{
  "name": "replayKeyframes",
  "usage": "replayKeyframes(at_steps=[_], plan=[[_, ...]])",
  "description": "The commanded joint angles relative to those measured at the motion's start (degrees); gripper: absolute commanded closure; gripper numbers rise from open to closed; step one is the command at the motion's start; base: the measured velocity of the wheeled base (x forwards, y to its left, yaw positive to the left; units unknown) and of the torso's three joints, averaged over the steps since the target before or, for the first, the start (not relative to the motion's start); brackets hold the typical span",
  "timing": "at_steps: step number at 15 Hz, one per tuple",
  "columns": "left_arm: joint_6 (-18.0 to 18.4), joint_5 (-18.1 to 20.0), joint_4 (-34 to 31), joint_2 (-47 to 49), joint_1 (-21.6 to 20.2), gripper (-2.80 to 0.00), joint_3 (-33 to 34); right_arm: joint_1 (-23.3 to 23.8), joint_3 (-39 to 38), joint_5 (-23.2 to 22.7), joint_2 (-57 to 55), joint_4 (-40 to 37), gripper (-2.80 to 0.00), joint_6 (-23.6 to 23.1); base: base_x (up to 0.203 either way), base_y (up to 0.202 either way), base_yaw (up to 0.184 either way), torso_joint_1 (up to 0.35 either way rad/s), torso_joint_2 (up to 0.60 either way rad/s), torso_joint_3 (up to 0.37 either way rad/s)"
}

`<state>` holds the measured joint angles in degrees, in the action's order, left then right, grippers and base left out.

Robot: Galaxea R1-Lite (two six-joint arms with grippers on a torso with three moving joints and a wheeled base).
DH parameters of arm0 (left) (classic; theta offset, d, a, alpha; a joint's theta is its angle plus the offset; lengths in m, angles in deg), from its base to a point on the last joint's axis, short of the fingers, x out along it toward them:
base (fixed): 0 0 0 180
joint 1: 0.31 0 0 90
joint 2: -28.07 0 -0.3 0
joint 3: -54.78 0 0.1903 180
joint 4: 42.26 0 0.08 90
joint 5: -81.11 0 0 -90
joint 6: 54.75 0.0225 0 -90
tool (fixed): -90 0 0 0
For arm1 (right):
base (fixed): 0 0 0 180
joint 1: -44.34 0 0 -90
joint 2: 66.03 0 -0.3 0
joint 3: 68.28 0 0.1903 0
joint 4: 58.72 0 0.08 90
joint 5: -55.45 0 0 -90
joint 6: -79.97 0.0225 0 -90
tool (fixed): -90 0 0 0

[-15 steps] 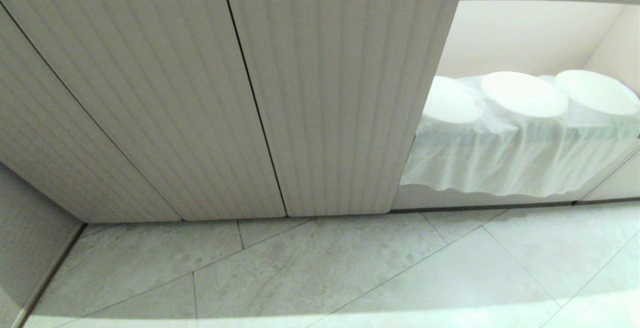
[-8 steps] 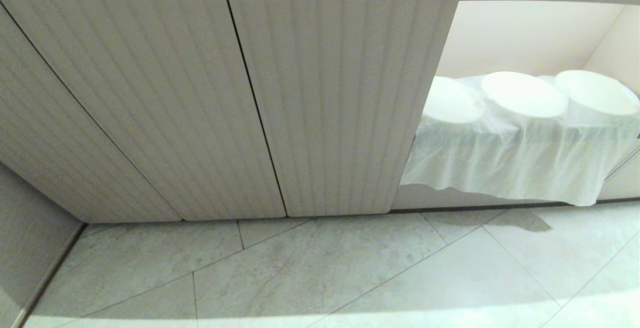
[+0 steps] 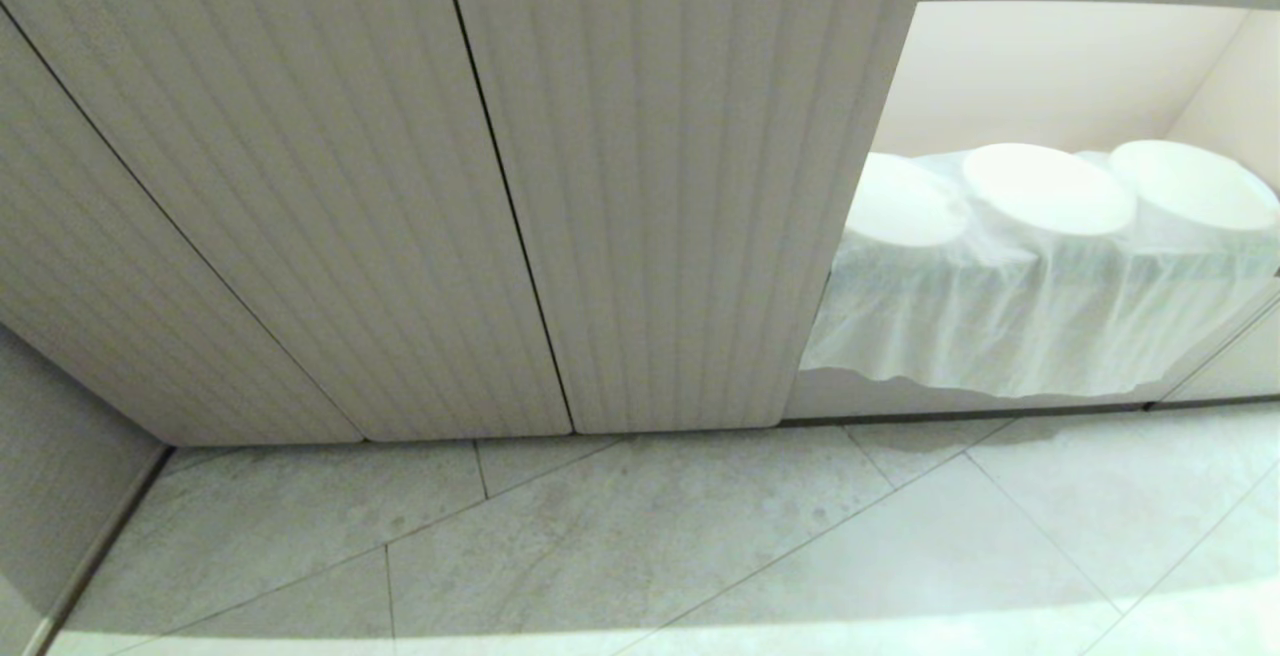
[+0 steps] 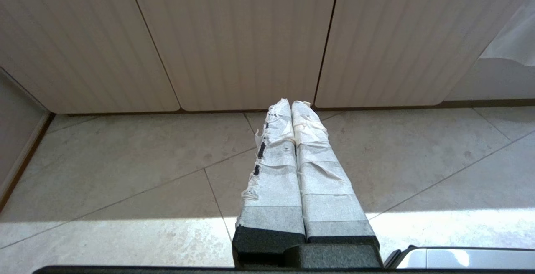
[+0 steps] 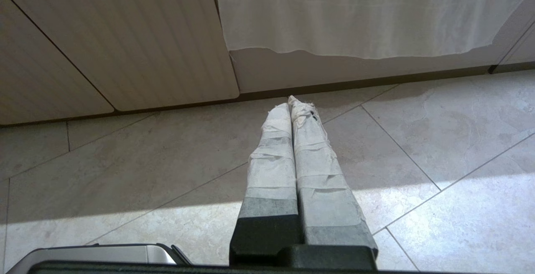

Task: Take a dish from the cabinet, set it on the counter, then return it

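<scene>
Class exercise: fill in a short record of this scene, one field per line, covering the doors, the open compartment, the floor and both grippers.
Cabinet doors: ribbed, beige, shut
Open compartment: to the right of the doors, white-lined
Plates: three round white ones, lying on the cloth
Cloth: white, hanging over the shelf edge
Floor: grey tiles
Left gripper: shut, empty, above the floor, facing the doors
Right gripper: shut, empty, below the cloth

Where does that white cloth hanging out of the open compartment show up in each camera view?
Head view: white cloth at right, draped under the plates.
Left wrist view: only a corner at the right edge.
Right wrist view: across the top.
Shared landmark: the ribbed door bordering it.
</scene>
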<state>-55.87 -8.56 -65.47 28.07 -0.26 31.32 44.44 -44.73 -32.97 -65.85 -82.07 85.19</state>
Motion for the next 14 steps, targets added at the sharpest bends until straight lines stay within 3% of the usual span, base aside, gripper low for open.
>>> replayKeyframes(at_steps=[1, 3, 13, 14], plan=[[-0.02, 0.00, 0.02, 0.00, 0.02, 0.00, 0.01, -0.01, -0.08, -0.15, -0.18, 0.07, 0.00, -0.77, 0.000, 0.000, 0.000, 0.000, 0.00, 0.000], [-0.02, 0.01, 0.02, 0.00, -0.05, 0.00, 0.01, -0.01, -0.01, -2.47, -0.18, 0.24, 0.00, -4.08, 0.000, 0.000, 0.000, 0.000, 0.00, 0.000], [-0.02, 0.02, 0.02, 0.00, -0.05, 0.00, 0.01, -0.01, -0.01, -2.12, -0.18, -0.02, 0.00, -3.02, 0.000, 0.000, 0.000, 0.000, 0.00, 0.000], [-0.02, -0.01, 0.02, 0.00, -0.02, 0.00, 0.01, -0.01, -0.03, -0.53, -0.18, -0.02, 0.00, -3.09, 0.000, 0.000, 0.000, 0.000, 0.00, 0.000]])
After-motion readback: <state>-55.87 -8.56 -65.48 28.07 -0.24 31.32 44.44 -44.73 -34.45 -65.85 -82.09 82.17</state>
